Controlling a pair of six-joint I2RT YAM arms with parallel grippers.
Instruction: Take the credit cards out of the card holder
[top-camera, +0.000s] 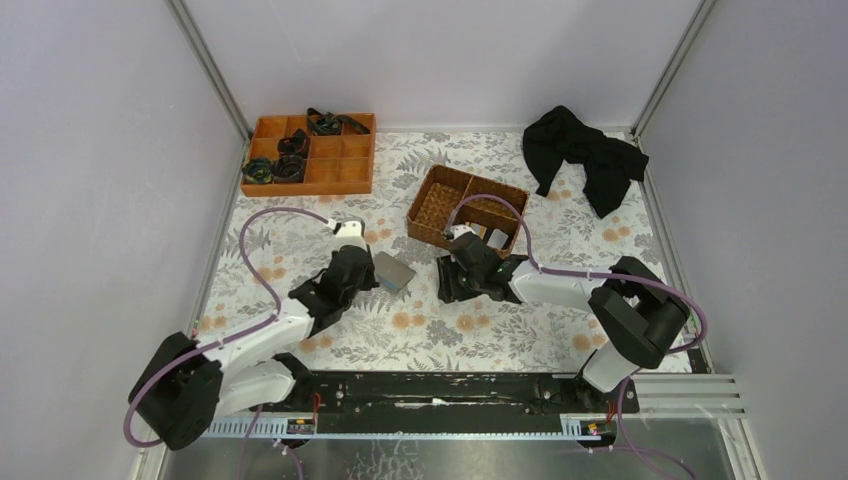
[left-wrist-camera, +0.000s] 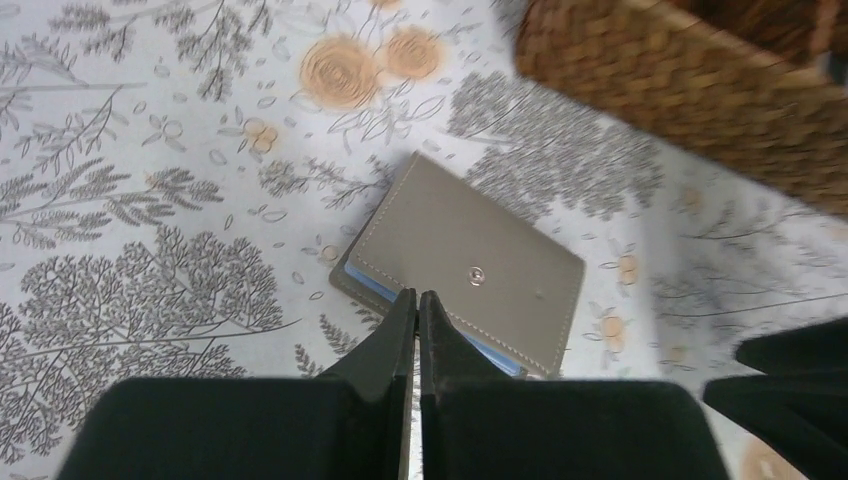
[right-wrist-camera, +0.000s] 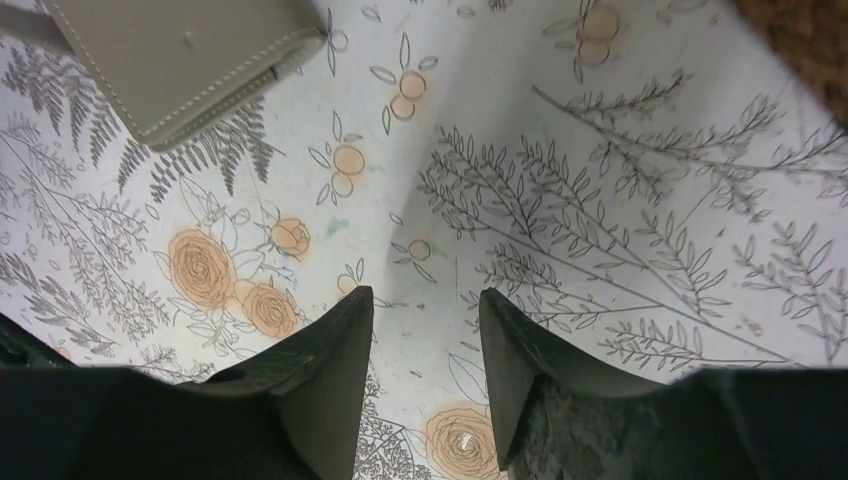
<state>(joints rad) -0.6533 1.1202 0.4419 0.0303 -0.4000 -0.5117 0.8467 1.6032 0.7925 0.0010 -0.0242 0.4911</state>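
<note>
1 card holder (left-wrist-camera: 470, 255) by closed left end effector (left-wrist-camera: 418, 297); right end effector (right-wrist-camera: 425, 305) parted, empty.

The tabletop (top-camera: 560, 335) is white and printed with grey branches and orange flowers. The same print shows just under the left fingers (left-wrist-camera: 388, 345) and in the gap between the right fingers (right-wrist-camera: 330, 360). Far beyond both pairs of fingers stands a plain back wall (top-camera: 440, 50) of pale lilac-grey colour. A left side wall (top-camera: 90, 180) closes the space out to the left of the left fingers, and a right side wall (top-camera: 770, 200) does so past the right fingers. Slim aluminium posts (top-camera: 208, 68) mark the two back corners. Behind the fingers, at the near edge, runs a black rail (top-camera: 440, 385), and after it a grey metal surface (top-camera: 460, 462). The light is soft and even, with only faint shadows.
</note>
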